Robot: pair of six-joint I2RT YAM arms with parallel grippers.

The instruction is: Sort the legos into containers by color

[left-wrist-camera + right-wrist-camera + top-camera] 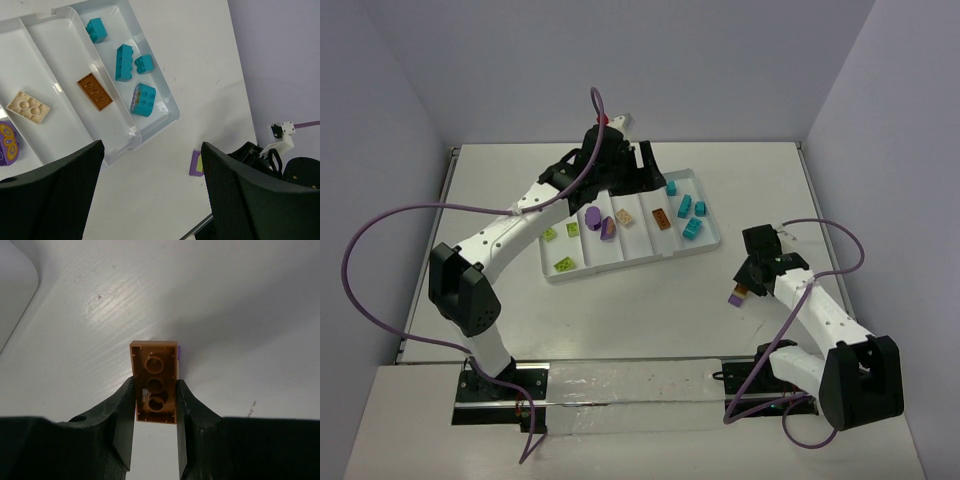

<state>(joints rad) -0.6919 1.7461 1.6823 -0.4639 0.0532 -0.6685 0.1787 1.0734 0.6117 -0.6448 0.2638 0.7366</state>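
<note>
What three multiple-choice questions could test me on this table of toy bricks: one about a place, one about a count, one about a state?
1. Where do the teal bricks lie?
A. on the bare table
B. in the white tray, in the end compartment on the right arm's side
C. stacked under the tray

2. How many teal bricks are in the tray?
A. two
B. six
C. four

3. What is the right gripper doing?
A. pinching an orange-brown brick
B. hanging open and empty
C. resting inside the tray

Answers:
1 B, all of them sit together in that last compartment.
2 C, the left wrist view shows four.
3 A, the right wrist view shows it pressed against both sides of the brick.
</note>
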